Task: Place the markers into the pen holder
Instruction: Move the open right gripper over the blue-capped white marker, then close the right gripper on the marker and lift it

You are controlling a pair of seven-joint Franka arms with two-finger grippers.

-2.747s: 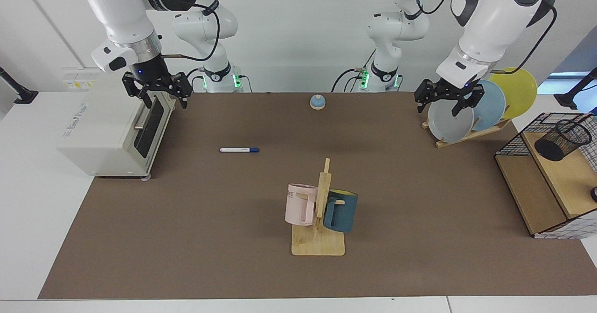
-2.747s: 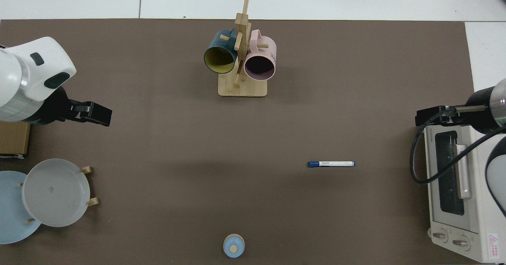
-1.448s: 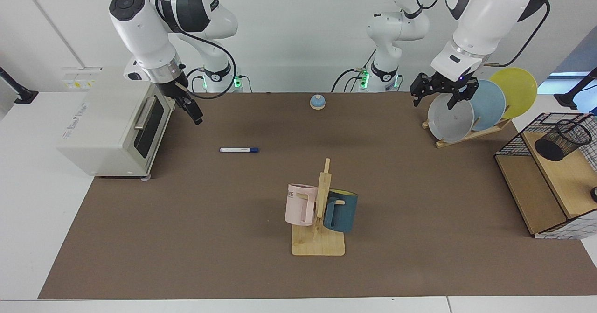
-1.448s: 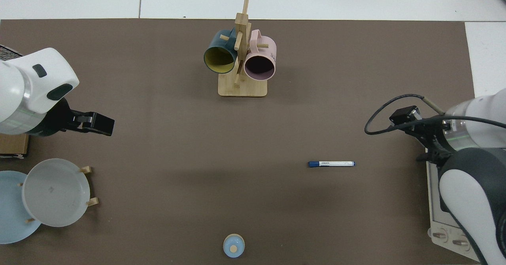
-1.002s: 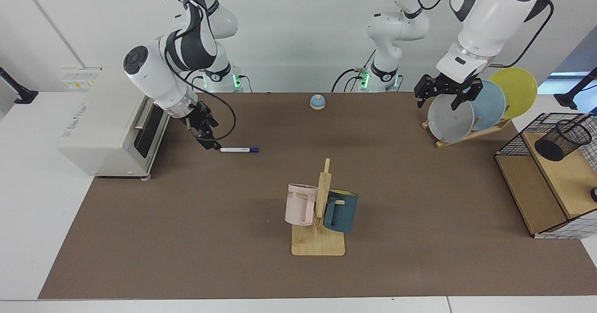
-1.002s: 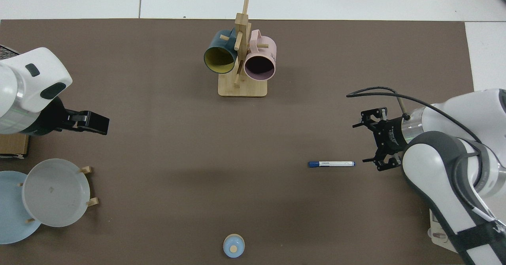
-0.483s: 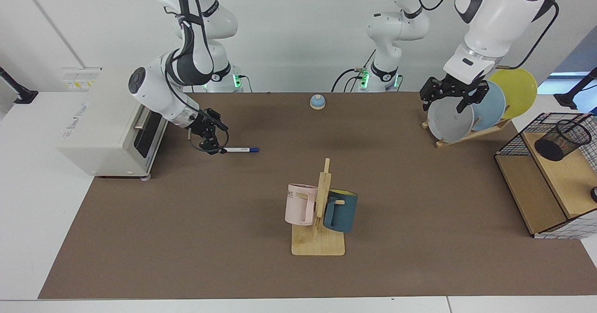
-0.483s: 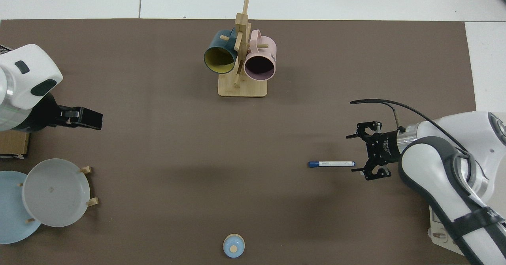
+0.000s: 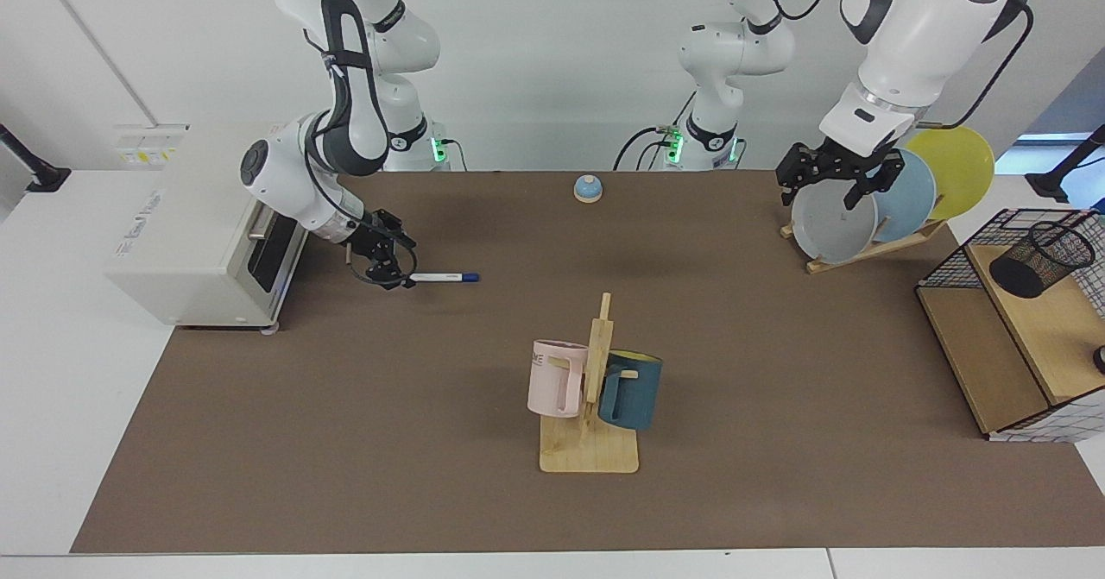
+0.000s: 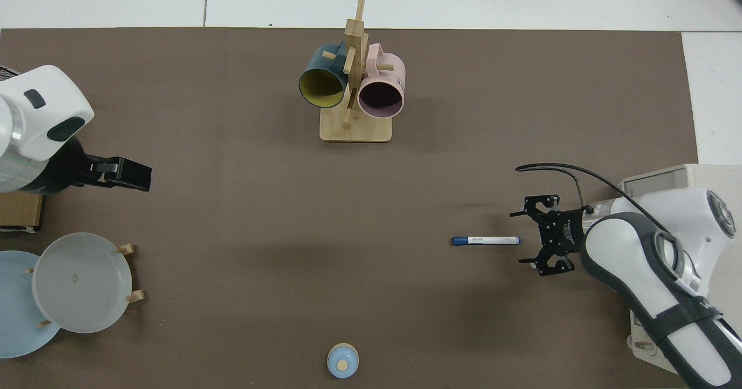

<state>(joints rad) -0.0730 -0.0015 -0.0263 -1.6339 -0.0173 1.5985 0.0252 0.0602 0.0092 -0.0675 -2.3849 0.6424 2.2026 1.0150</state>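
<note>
Above the table, the right gripper (image 9: 399,270) and the left gripper (image 9: 827,184) both have spread fingers.

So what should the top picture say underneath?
Right gripper, open, reaches toward the marker lying on the table.

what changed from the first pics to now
The right gripper left its spot above the toaster oven, came down toward the mat and lined up, open, at the white end of the marker, without gripping it. The left gripper only shifted slightly over the plate rack and waits. The marker, pen holder, mug stand and bell kept their places.
</note>
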